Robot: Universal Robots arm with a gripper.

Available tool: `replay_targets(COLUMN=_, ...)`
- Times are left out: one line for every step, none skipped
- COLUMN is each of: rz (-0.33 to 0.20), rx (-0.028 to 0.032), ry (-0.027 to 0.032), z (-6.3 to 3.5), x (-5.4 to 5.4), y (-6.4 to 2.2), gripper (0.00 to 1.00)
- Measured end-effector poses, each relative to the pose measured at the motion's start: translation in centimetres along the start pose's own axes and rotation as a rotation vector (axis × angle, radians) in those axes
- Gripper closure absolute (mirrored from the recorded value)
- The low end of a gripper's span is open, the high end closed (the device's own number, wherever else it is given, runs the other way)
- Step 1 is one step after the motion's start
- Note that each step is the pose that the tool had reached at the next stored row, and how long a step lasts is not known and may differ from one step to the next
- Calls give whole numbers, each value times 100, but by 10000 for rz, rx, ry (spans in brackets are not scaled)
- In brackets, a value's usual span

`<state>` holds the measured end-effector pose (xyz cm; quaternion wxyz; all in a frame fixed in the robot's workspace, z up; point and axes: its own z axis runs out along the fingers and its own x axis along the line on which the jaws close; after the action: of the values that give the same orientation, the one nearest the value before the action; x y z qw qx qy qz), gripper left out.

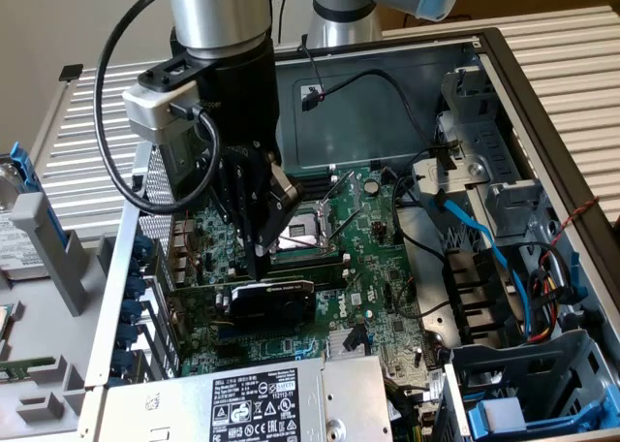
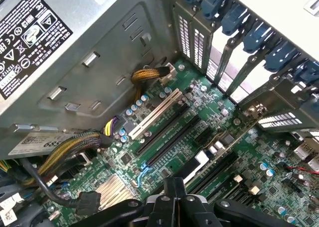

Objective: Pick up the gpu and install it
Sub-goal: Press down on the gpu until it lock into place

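The gpu [image 1: 273, 299], a small green card with a black fan shroud, stands on edge in a slot of the large green motherboard [image 1: 380, 268] inside the open computer case. My gripper [image 1: 260, 268] hangs straight above it, shut, with its fingertips down at the card's top edge. I cannot tell whether they press on it. In the wrist view the gripper [image 2: 172, 184] shows its dark fingers closed together with nothing visible between them, over the motherboard [image 2: 224, 137] and its long black slots. The card itself is partly hidden under the fingers there.
The grey power supply [image 1: 242, 403] sits close beside the card, with its yellow-and-black cables [image 2: 70, 147] nearby. Blue bracket latches [image 2: 239, 23] line the case's rear wall. The CPU socket [image 1: 310, 231] lies near the exterior view's middle, a blue cable [image 1: 484, 238] and a drive cage [image 1: 523, 384] toward its right.
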<state>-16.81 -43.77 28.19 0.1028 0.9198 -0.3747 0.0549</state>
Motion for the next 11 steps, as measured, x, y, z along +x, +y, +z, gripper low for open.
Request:
replay_targets(rz=4, rx=9, ry=10, z=-2, x=-29, y=23, gripper=89)
replay_targets(rz=7, rx=19, ry=20, z=-4, x=-60, y=47, gripper=89)
replay_targets(rz=8, rx=22, ry=23, z=-5, x=-79, y=63, gripper=89)
replay_targets(rz=9, rx=22, ry=24, z=-5, x=-80, y=63, gripper=89)
replay_targets(rz=9, rx=23, ry=24, z=-5, x=-80, y=63, gripper=89)
replay_targets(rz=8, rx=24, ry=24, z=-5, x=-80, y=63, gripper=89)
replay_targets(rz=9, rx=24, ry=24, z=-5, x=-80, y=63, gripper=89)
replay_targets(rz=11, rx=33, ry=32, z=1, x=-82, y=63, gripper=89)
replay_targets(rz=17, rx=52, ry=51, z=13, x=-86, y=63, gripper=89)
replay_targets(rz=22, rx=62, ry=63, z=28, x=-91, y=64, gripper=89)
replay_targets(rz=25, rx=74, ry=75, z=46, x=-97, y=64, gripper=89)
